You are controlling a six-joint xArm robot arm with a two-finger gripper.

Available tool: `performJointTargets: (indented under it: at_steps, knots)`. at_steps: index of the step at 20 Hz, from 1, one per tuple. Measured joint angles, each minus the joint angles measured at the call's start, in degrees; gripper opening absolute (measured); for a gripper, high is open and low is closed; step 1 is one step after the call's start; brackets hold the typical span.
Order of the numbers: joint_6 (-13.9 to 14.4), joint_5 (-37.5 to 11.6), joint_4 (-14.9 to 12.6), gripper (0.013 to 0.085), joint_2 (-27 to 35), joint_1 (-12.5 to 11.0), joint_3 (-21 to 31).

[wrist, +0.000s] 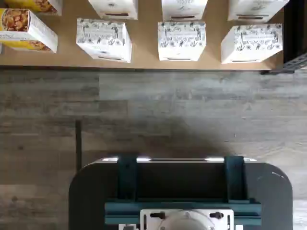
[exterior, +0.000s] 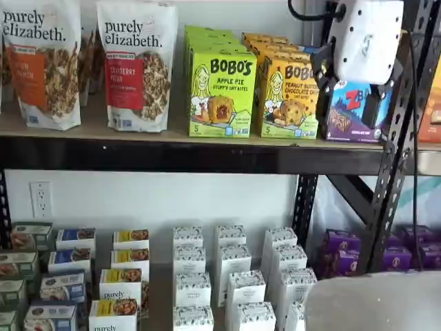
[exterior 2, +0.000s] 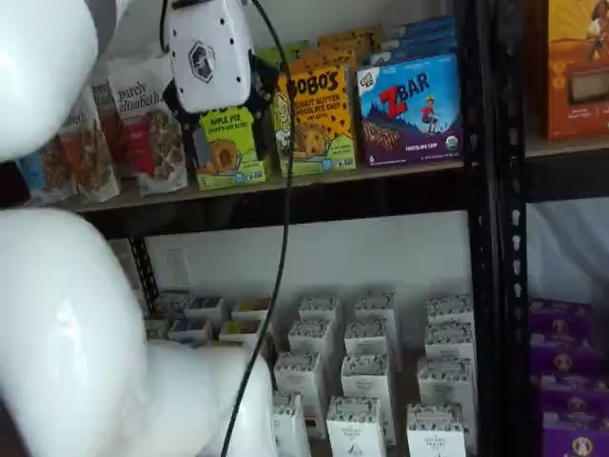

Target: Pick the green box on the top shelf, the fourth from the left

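In a shelf view, two granola bags point(exterior: 138, 65), one front green box point(exterior: 222, 93), one yellow-orange box point(exterior: 289, 96).

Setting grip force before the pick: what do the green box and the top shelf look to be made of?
The green box: likely thin printed paperboard, with crisp folded edges, flat printed faces and a slight sheen. The top shelf: a matte tan board, probably particleboard or fibreboard, no visible grain, on a black front beam that looks like painted metal. The gripper is partly visible; its finger state is unclear.

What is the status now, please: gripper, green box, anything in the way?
Gripper up at top shelf height, fingers side-on, cannot tell if open. Green box upright on shelf, untouched. Yellow-orange box stands close beside it.
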Motion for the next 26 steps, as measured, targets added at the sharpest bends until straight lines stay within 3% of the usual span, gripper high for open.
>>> performJointTargets:
  at_steps: [2, 6, 21, 26]
  knots:
    - [-2.37, -5.43, 3.87, 0.085, -3.47, -3.71, 3.14]
    - [-3.24, -7.43, 5.08, 0.085, -4.28, -4.63, 3.89]
    - [-1.73, -9.38, 6.18, 0.085, -3.17, -3.14, 3.8]
    - [1.58, -11.77, 6.0, 0.085, -2.76, 0.64, 4.38]
